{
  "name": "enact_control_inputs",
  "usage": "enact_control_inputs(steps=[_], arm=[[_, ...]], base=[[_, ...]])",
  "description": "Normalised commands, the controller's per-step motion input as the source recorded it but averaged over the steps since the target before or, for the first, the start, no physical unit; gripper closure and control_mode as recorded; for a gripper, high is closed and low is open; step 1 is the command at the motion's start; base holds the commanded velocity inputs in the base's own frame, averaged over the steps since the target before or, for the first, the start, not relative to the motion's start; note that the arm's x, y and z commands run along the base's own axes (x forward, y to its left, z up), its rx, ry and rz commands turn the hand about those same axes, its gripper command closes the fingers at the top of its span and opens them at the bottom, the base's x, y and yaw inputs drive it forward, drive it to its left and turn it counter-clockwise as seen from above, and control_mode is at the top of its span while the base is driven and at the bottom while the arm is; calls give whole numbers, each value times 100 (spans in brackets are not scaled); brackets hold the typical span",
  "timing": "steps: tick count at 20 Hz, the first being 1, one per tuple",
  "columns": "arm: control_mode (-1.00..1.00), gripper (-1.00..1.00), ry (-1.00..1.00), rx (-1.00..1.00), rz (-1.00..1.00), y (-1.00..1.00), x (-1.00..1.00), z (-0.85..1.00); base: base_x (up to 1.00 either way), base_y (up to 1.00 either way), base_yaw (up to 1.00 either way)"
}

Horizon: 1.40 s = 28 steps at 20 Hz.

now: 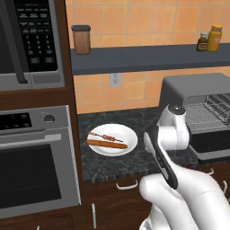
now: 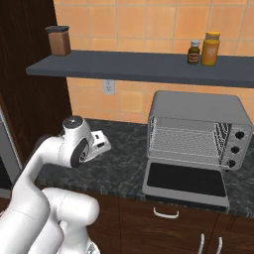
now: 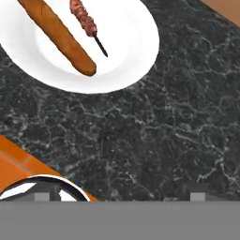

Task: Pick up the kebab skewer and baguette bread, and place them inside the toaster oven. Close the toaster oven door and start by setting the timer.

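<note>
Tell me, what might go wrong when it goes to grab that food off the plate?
The kebab skewer and baguette bread lie close together on the plate, so the open gripper might catch both or nudge one off. The skewer is thin and may slip. The toaster oven door lies open, an obstacle.

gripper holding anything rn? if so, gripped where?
Nothing is held. The gripper is open above bare dark counter; the orange-brown baguette and the thin meat skewer lie side by side on the white plate, untouched.

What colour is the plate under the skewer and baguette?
White: the plate shows best in the left base view.
</note>
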Motion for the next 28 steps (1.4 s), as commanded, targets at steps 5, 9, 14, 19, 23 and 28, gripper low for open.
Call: enact_control_inputs(steps=[5, 9, 14, 19, 23, 28], arm=[[-100, -100, 29, -2, 12, 70, 78, -13], [-100, -100, 21, 0, 18, 42, 67, -2], [-100, -100, 17, 0, 24, 61, 51, -21], [-100, -100, 7, -1, 17, 55, 37, -50], [-100, -100, -5, -6, 5, 30, 10, -32], [-100, -100, -3, -3, 6, 23, 0, -17]], base=[[0, 0, 0], [0, 0, 0], [0, 0, 0], [0, 0, 0], [0, 0, 0], [0, 0, 0]])
